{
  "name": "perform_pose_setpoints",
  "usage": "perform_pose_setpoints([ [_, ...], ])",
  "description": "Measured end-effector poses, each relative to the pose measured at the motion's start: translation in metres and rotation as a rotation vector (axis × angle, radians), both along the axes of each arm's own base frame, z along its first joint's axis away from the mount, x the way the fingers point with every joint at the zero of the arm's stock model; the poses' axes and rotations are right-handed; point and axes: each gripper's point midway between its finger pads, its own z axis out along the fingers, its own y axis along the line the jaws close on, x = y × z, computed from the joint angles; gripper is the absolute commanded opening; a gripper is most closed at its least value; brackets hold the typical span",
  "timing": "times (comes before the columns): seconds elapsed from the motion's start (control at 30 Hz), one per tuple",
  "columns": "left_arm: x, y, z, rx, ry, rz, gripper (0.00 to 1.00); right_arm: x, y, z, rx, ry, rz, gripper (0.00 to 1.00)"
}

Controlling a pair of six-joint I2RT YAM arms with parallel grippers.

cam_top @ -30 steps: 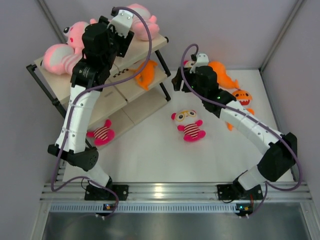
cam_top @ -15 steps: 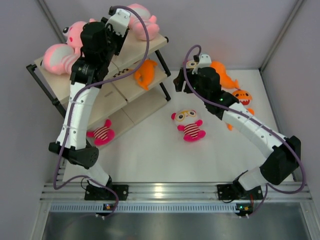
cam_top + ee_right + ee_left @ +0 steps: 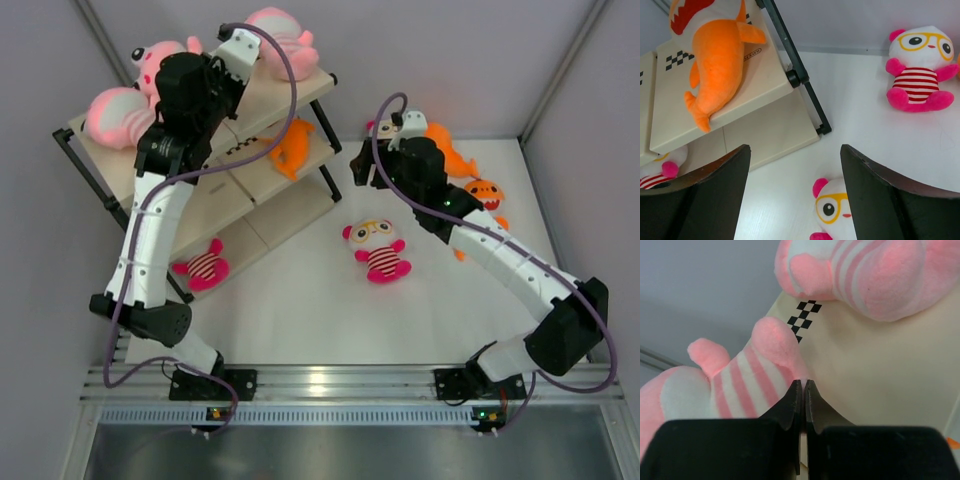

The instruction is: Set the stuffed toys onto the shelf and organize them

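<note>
While your right gripper (image 3: 795, 150) hangs spread wide, the cream-faced plush doll with yellow glasses and magenta ears (image 3: 832, 207) lies lower down on the table, nearer the front edge, not between its jaws (your left gripper (image 3: 803, 382), pinched closed, is well away).

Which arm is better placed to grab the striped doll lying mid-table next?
Right. The right gripper is open above the table with that doll close by; the left gripper is shut up on the shelf among pink toys.

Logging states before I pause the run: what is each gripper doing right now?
Left gripper: closed, tips at the pink striped toy, grip on it unclear.
Right gripper: open, holding nothing.
</note>
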Motion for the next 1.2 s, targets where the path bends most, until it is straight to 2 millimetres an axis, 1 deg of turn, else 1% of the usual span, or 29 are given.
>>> perform_pose_setpoints([
  [0.1, -0.017, 0.001, 0.004, 0.008, -0.011, -0.028, 0.0, -0.002, -0.002, 0.0, 0.001, -0.002, -0.001, 0.73],
  [0.3, -0.06, 0.006, 0.026, 0.025, -0.075, -0.085, 0.0, -0.004, -0.002, -0.004, 0.003, 0.006, 0.001, 0.73],
  [0.37, -0.071, 0.005, 0.029, 0.032, -0.088, -0.109, 0.0, -0.005, -0.002, -0.003, 0.01, 0.007, 0.005, 0.73],
  [0.5, -0.087, 0.001, 0.027, 0.047, -0.094, -0.164, 0.0, -0.006, -0.001, 0.0, 0.016, 0.002, 0.01, 0.73],
  [0.6, -0.091, -0.003, 0.022, 0.056, -0.087, -0.199, 0.0, -0.007, 0.0, 0.007, 0.023, -0.007, 0.015, 0.74],
  [0.67, -0.092, -0.006, 0.016, 0.064, -0.076, -0.228, 0.0, -0.006, 0.0, 0.024, 0.04, -0.031, 0.018, 0.74],
  [0.7, -0.092, -0.008, 0.013, 0.068, -0.068, -0.243, 0.0, -0.006, 0.002, 0.037, 0.056, -0.051, 0.024, 0.74],
  [0.8, -0.094, -0.012, 0.007, 0.079, -0.056, -0.274, 0.0, -0.006, 0.005, 0.082, 0.119, -0.132, 0.039, 0.74],
  [0.9, -0.095, -0.013, 0.007, 0.093, -0.058, -0.294, 0.0, -0.004, 0.011, 0.132, 0.193, -0.221, 0.057, 0.73],
  [0.97, -0.096, -0.013, 0.007, 0.095, -0.06, -0.303, 0.0, 0.002, 0.018, 0.158, 0.235, -0.263, 0.069, 0.72],
  [1.03, -0.096, -0.012, 0.007, 0.097, -0.061, -0.303, 0.0, 0.011, 0.03, 0.181, 0.282, -0.297, 0.092, 0.72],
  [1.1, -0.098, -0.011, 0.008, 0.102, -0.063, -0.303, 0.0, 0.022, 0.044, 0.199, 0.326, -0.318, 0.117, 0.72],
  [1.2, -0.102, -0.009, 0.011, 0.115, -0.073, -0.301, 0.0, 0.041, 0.064, 0.206, 0.381, -0.318, 0.137, 0.72],
])
